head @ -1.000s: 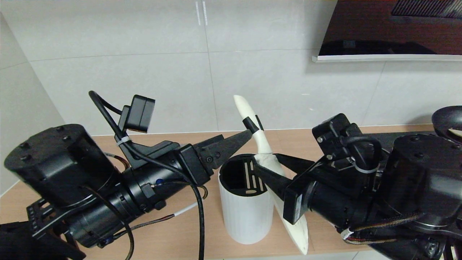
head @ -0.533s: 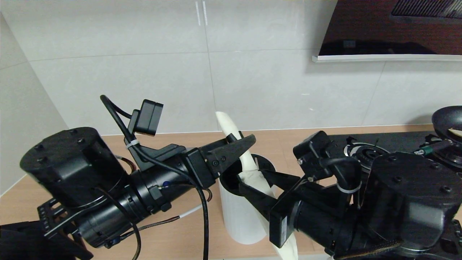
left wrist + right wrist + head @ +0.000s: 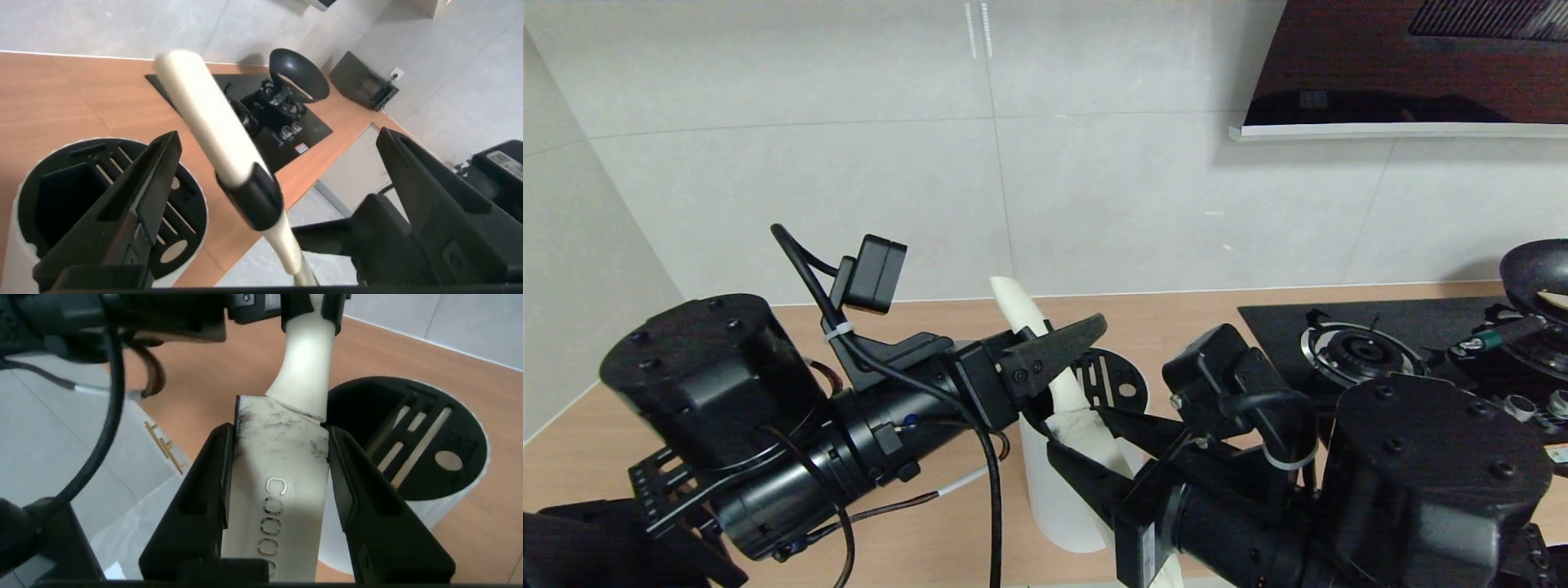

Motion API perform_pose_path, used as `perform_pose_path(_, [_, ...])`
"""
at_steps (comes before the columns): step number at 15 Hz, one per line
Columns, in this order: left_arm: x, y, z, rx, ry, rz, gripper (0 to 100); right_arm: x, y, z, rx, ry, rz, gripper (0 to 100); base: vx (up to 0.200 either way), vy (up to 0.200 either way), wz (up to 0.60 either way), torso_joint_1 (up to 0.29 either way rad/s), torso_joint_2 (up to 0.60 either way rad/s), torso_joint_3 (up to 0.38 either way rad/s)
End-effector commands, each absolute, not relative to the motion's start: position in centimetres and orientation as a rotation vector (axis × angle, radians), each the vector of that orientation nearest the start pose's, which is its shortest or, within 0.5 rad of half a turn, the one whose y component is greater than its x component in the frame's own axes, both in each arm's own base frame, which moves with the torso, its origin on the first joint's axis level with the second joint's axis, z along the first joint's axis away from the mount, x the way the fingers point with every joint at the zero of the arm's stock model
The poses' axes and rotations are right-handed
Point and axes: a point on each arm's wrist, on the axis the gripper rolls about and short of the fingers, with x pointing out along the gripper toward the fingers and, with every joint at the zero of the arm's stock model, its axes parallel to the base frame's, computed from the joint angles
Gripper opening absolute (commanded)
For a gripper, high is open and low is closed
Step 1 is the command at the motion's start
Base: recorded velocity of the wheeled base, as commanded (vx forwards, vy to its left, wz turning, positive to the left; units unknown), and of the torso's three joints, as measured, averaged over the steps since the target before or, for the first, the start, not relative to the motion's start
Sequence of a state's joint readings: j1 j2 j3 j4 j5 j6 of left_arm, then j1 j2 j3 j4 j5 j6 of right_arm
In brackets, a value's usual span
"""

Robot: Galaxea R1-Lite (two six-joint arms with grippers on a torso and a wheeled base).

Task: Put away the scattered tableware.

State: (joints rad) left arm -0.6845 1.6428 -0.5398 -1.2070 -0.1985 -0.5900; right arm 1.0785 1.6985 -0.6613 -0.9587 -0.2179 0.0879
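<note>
A white knife (image 3: 1019, 309) with a black band on its handle stands tilted above the white, black-lined cylindrical holder (image 3: 1054, 510). My right gripper (image 3: 1086, 433) is shut on its smudged blade (image 3: 282, 510), just beside the holder's rim (image 3: 482, 449). The handle (image 3: 214, 131) points up and away from the holder's slotted opening (image 3: 49, 192). My left gripper (image 3: 1066, 359) is open, and the handle passes between its spread fingers (image 3: 122, 220) with a gap on both sides.
A black gas hob (image 3: 1347, 347) lies on the wooden counter (image 3: 1176, 314) to the right, with a dark pan (image 3: 1535, 269) on its far burner. A tiled wall rises behind, and a range hood (image 3: 1405, 73) hangs at the upper right.
My right arm has moved down and to the left with the knife, so the handle tip sits lower and further left. My left gripper has shifted slightly right and down alongside the handle.
</note>
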Motion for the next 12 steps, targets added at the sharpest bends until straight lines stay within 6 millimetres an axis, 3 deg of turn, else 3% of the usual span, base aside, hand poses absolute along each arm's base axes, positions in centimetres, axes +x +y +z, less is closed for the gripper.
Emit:
perform_pose_path(1, [20.65,-17.42,18.67,-0.576,0.163,-0.885,100,14.19,25.71,17.60,0.031,0.104,0.861,0,0.000,0.000,0.00,0.000,0.00,0.000])
perform_pose_path(4, [20.66,-17.42,18.46,-0.573,0.172,-0.883,100,14.10,25.73,17.45,0.027,0.108,0.864,0,0.000,0.000,0.00,0.000,0.00,0.000])
perform_pose_path(5, [20.70,-17.45,18.39,-0.573,0.173,-0.881,0,13.95,25.84,17.41,0.025,0.109,0.870,0,0.000,0.000,0.00,0.000,0.00,0.000])
perform_pose_path(12, [20.58,-17.35,18.04,-0.528,0.168,-0.878,0,14.03,25.96,17.10,0.018,0.117,0.865,0,0.000,0.000,0.00,0.000,0.00,0.000])
